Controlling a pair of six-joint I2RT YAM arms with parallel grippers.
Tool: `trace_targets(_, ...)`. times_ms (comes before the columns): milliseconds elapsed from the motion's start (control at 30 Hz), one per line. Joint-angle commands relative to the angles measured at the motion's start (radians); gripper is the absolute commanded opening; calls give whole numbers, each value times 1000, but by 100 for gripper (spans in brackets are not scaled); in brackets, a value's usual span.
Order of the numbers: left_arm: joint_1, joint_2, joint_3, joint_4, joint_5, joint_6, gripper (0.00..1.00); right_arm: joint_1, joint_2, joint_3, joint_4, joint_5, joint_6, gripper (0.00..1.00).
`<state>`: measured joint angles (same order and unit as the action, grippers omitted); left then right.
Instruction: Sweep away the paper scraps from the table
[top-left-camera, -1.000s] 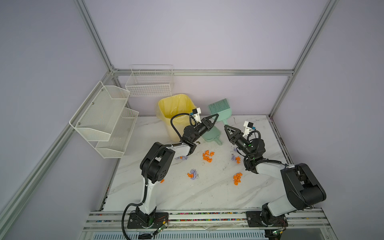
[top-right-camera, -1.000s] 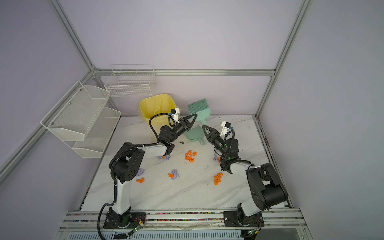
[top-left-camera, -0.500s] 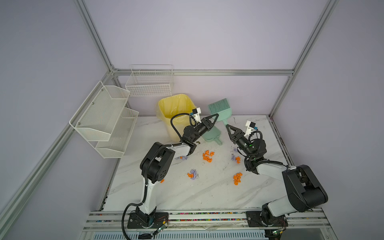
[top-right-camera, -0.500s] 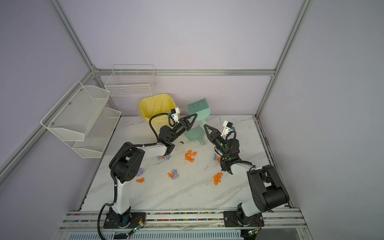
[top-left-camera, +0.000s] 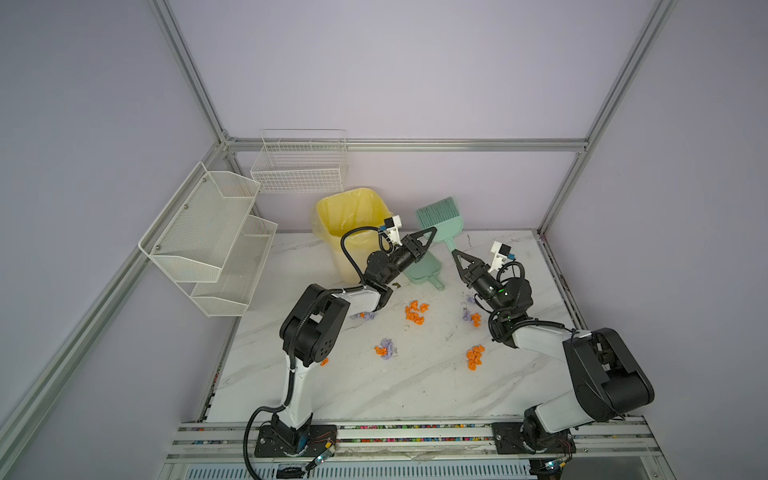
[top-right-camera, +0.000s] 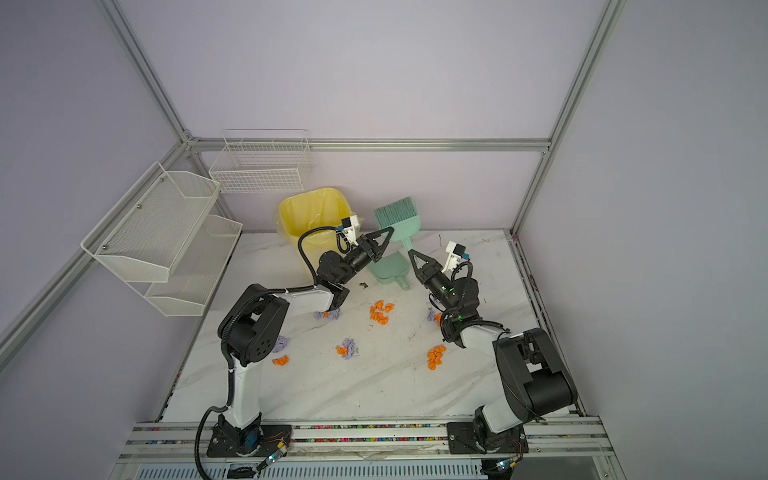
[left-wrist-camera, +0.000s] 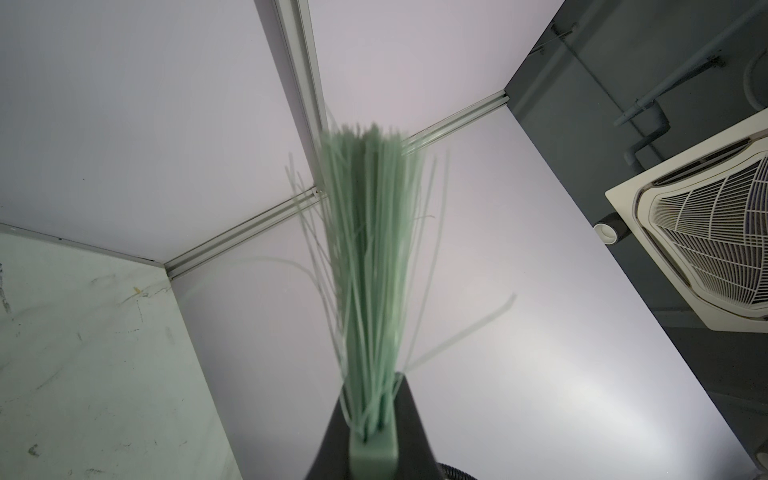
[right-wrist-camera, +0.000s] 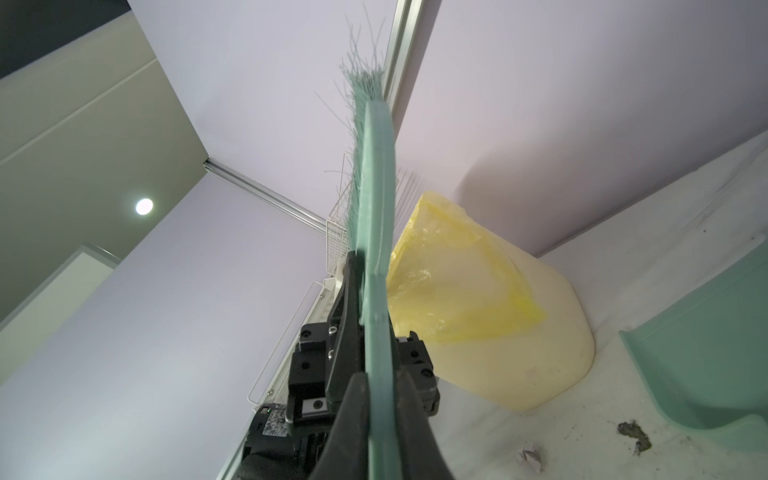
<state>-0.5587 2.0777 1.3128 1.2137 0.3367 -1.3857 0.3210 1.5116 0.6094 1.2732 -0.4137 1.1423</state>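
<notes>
Fingers (right-wrist-camera: 353, 417) of right gripper (top-left-camera: 455, 252) and left gripper (top-left-camera: 430, 231) both clenched, at table (top-left-camera: 332, 395) 12 o'clock, on brush (top-left-camera: 446, 224), bristles up. Risk: if arms pull unevenly, brush could twist free onto dustpan (top-left-camera: 424, 270). Unswept scraps (top-left-camera: 415, 311) sit mid-table, 9 to 3 o'clock.

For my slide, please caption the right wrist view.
Right gripper shut on mint-green plastic brush; yellow-bagged cream bin behind.

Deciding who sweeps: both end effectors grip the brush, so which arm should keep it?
Probably right: the right end effector clamps the brush by its handle, leaving bristles free. The left end effector pinches the head beside the bristles, likely obstructing a sweep.
</notes>
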Motion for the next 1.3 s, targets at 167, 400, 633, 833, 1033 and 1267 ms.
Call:
trace_targets(167,-3,-28,-21,44,10,33,11,1,-5,16,45,-21,13,0)
trace_targets(400,2,-56,-68,33,13,44,34,-19,-21,-2,42,-14,25,0)
trace_targets(633,1,-145,-143,-140,45,152,48,-57,-98,-5,-84,-14,1,0)
trace_targets(833,0,-231,-211,-301,31,248,63,-104,-159,-8,-205,-34,-37,0)
trace_targets(1033,-5,-303,-261,-444,-4,325,77,-124,-249,45,-474,-36,-169,0)
trace_targets(1267,-31,-376,-278,-579,-25,396,96,-191,-308,61,-590,-59,-197,0)
